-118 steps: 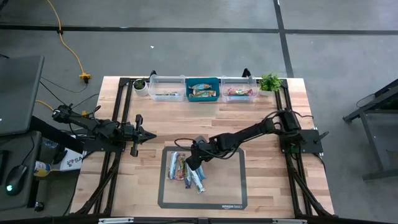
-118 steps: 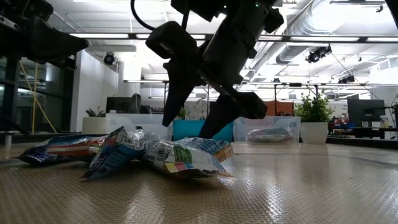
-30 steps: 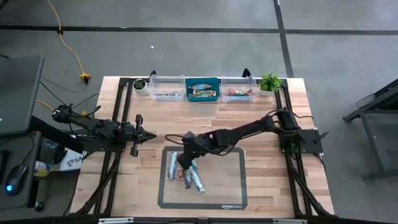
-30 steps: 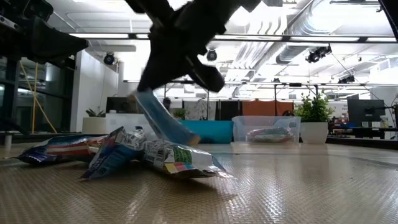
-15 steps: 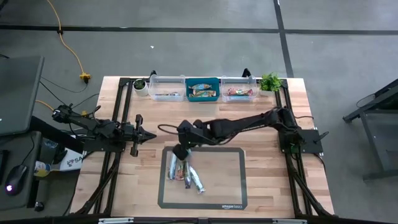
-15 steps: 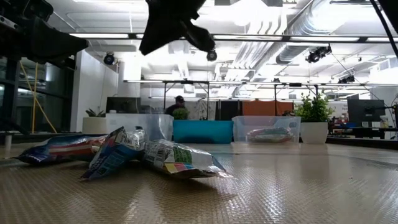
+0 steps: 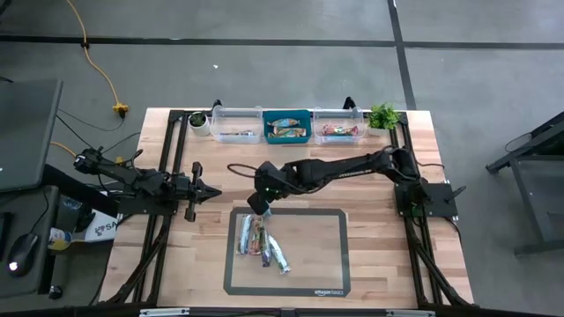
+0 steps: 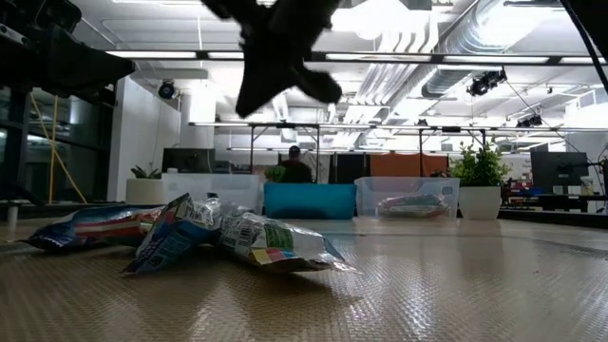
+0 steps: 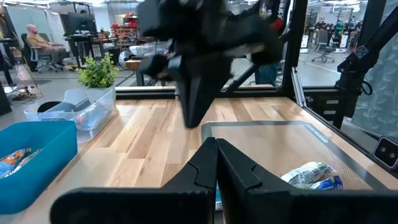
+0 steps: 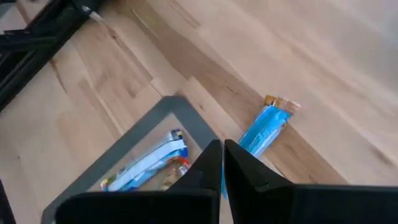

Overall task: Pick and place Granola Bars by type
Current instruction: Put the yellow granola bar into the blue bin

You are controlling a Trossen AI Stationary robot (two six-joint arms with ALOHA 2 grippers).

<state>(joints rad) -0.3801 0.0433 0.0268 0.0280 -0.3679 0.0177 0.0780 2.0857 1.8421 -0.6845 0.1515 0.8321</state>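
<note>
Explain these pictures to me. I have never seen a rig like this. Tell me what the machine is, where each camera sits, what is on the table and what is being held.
The machine is a pair of dark robot arms fixed at a wooden table, each ending in a two-finger gripper.

One picture looks straight down from above. One looks level across the table top. The other two come from cameras on each arm's wrist, looking past its own fingers.

On the table lies a grey-edged mat with a pile of granola bars on it. Along the far edge stand three small bins, two clear and one blue, each with bars inside, and a small plant at either end.

The right gripper is shut and empty, above the mat's far edge. The left gripper waits shut at the left side, holding nothing.
</note>
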